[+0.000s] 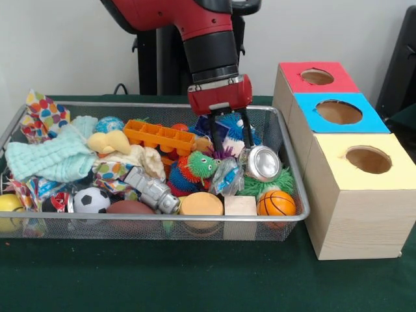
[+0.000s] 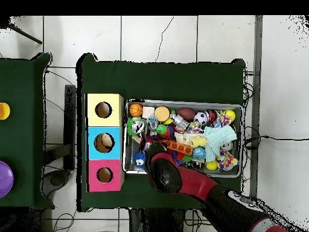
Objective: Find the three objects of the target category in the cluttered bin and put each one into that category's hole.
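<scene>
The silver wire-mesh bin [image 1: 162,104] is full of mixed toys; it also shows in the overhead view [image 2: 181,101]. The red-topped box's round hole [image 1: 317,77] is at the far right of the front view and at the lower left of the overhead view [image 2: 104,175]. My gripper [image 1: 231,153] hangs low in the bin's right part with its fingers [image 1: 214,136] apart and nothing held between them. A blue spiky ball [image 1: 234,129] lies behind the fingers. A silver can [image 1: 260,162] lies right beside the right fingertip. In the overhead view my arm [image 2: 166,172] hides the gripper.
The blue box's hole [image 1: 338,112] and the yellow box's hole [image 1: 368,159] are nearer the camera. In the bin lie a green fuzzy toy [image 1: 198,164], an orange tray [image 1: 159,135], a basketball [image 1: 276,203], a wooden block [image 1: 240,206], a soccer ball [image 1: 91,199] and a mint cloth [image 1: 55,156].
</scene>
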### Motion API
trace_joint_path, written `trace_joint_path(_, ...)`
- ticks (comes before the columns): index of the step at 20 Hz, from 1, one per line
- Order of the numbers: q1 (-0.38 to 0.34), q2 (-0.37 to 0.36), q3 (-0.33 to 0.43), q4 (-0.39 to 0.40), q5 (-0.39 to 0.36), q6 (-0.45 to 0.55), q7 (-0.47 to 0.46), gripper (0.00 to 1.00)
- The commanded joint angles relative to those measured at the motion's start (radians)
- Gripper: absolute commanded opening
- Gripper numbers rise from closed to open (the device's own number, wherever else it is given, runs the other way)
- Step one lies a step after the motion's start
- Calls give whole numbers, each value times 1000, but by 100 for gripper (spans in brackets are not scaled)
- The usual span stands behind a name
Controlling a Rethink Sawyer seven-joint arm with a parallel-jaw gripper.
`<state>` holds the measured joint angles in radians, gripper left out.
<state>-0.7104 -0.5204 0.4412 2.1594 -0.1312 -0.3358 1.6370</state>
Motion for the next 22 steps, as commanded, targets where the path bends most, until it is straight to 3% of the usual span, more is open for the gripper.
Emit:
trace_joint_path(1, 62, -37, 5, 10, 15, -29, 226, 100)
trace_joint_path(8, 86, -72, -5, 32, 37, -31, 247, 100)
trace_joint_path(12, 132, -177, -46, 39, 104, 47, 238, 100)
trace_joint_path(15, 242, -256, -176, 11, 197, 166, 178, 100)
trace_joint_path(19, 409, -282, -369, -47, 300, 298, 106, 100)
trace_joint_path(22, 473, -285, -435, -78, 326, 325, 104, 100)
